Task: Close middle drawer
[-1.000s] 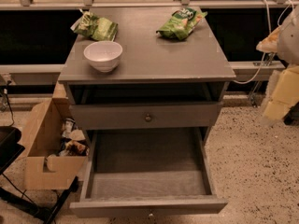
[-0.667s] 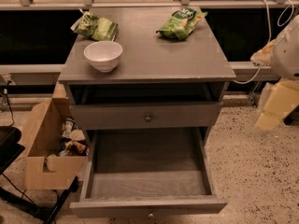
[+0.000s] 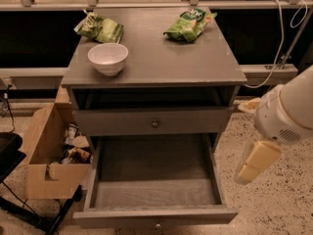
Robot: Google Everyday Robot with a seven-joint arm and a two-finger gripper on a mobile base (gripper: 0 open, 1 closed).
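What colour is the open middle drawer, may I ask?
Middle drawer is grey, best in camera view; gripper hangs to its right.

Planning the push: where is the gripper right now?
The gripper hangs at the camera view's right edge, over the floor, just right of the pulled-out middle drawer, apart from it.

The gripper (image 3: 255, 161) hangs low at right, under the arm (image 3: 288, 112).

Room on the right.
My gripper (image 3: 248, 169) hangs over speckled floor (image 3: 288, 207); a brown cardboard box (image 3: 41, 153) sits left of the grey middle drawer (image 3: 127, 215).
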